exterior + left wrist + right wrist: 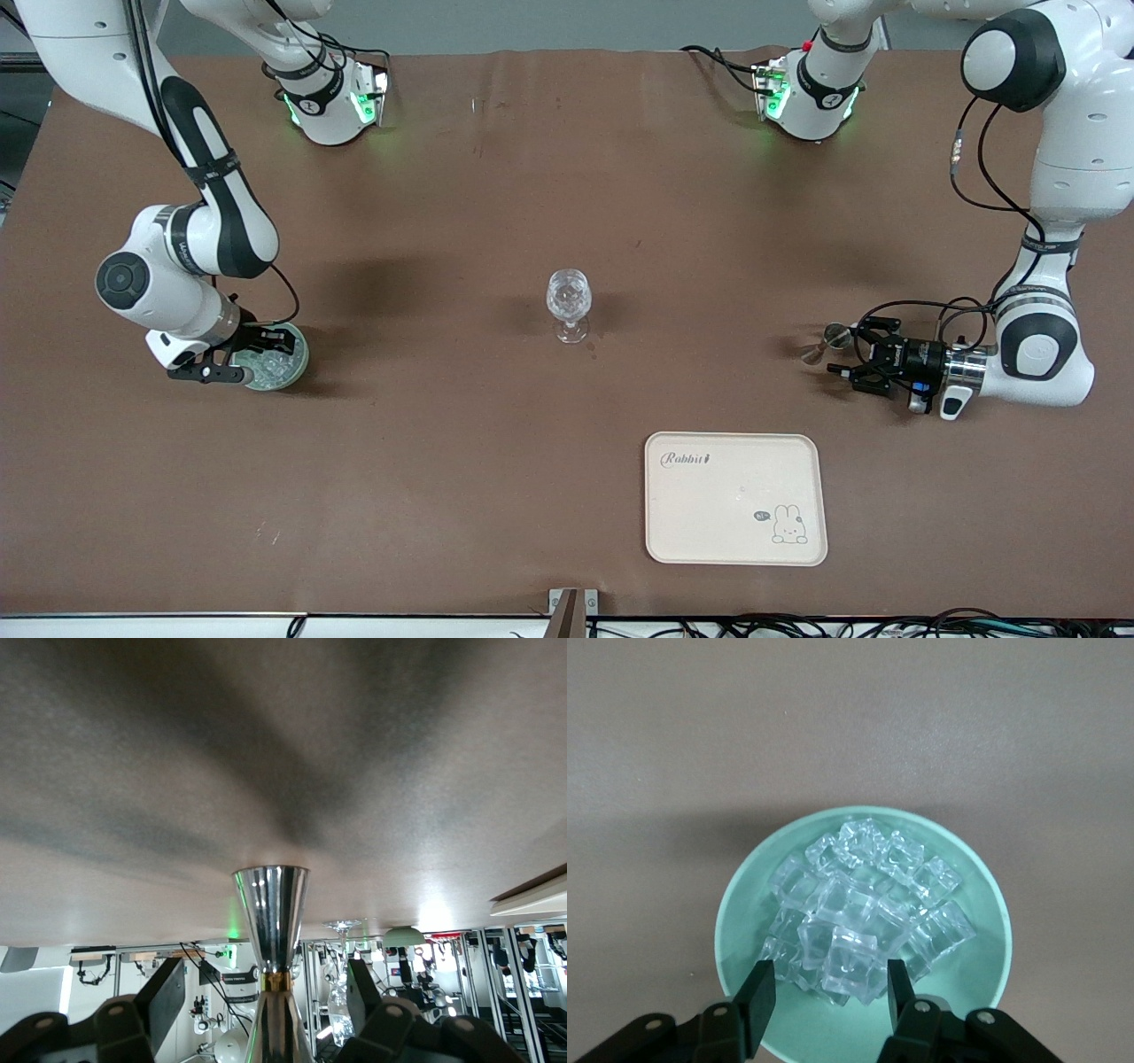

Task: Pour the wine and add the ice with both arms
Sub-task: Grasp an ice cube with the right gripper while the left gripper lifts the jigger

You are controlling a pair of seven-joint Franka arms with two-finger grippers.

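A clear faceted stemmed glass (568,304) stands mid-table. My right gripper (241,359) hangs open low over a pale green bowl (282,365) of ice (270,359) at the right arm's end. In the right wrist view the gripper (827,988) straddles one chunk on the near side of the ice (864,908) pile in the bowl (735,904), without touching it. My left gripper (842,351) lies level at the left arm's end, open around a silver hourglass-shaped jigger (824,342). In the left wrist view the jigger (271,904) stands between the gripper's (266,992) spread fingers, with gaps on both sides.
A cream tray (735,540) with a rabbit print lies nearer the front camera than the glass, toward the left arm's end. Both arm bases (328,106) stand along the table's back edge. Brown tabletop surrounds the glass.
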